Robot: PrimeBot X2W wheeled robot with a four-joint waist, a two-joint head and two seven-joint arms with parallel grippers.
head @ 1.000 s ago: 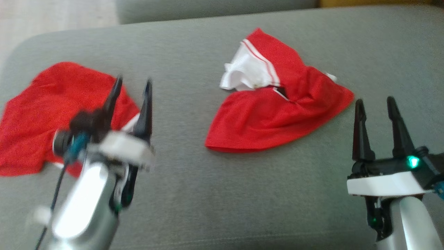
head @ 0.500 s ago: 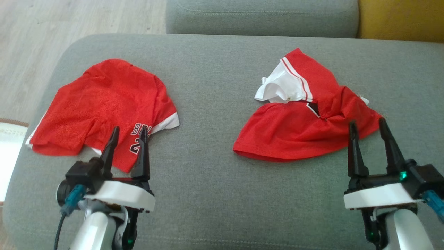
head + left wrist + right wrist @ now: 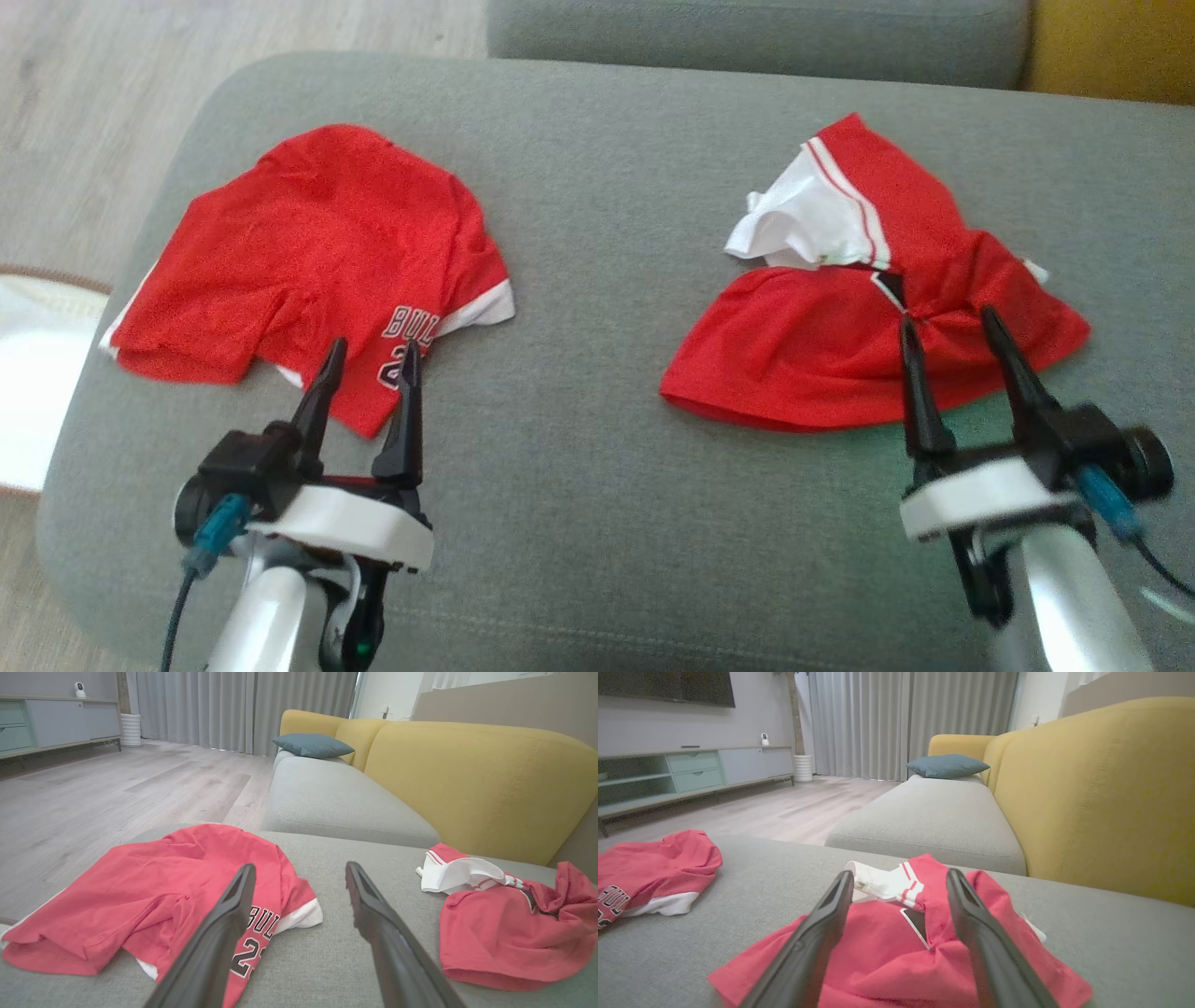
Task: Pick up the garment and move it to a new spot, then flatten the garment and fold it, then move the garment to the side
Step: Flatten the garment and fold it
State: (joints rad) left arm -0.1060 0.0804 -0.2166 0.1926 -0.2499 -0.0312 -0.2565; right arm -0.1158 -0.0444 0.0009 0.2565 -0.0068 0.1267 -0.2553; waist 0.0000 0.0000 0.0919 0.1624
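Two red garments lie on the grey cushion [image 3: 579,523]. A red jersey [image 3: 308,243] with white trim and black lettering lies spread at the left. A crumpled red garment [image 3: 812,345] with a white part turned out lies at the right. My left gripper [image 3: 373,347] is open, its fingertips over the jersey's near corner, and the left wrist view shows the jersey [image 3: 163,882] just beyond the open left gripper [image 3: 299,868]. My right gripper [image 3: 946,319] is open over the crumpled garment's near right part, with that garment [image 3: 887,952] under the right gripper [image 3: 900,873] in its wrist view.
A second grey seat cushion [image 3: 747,28] lies beyond a gap at the far edge. The yellow sofa back [image 3: 476,774] rises at the right, with a blue pillow [image 3: 313,744] far off. Wooden floor [image 3: 84,112] and a pale container [image 3: 37,373] lie past the cushion's left edge.
The head camera has swung, shifting the whole picture right. My right gripper has moved left, so its fingertips now overlap the crumpled garment. The left gripper stays over the jersey's corner.
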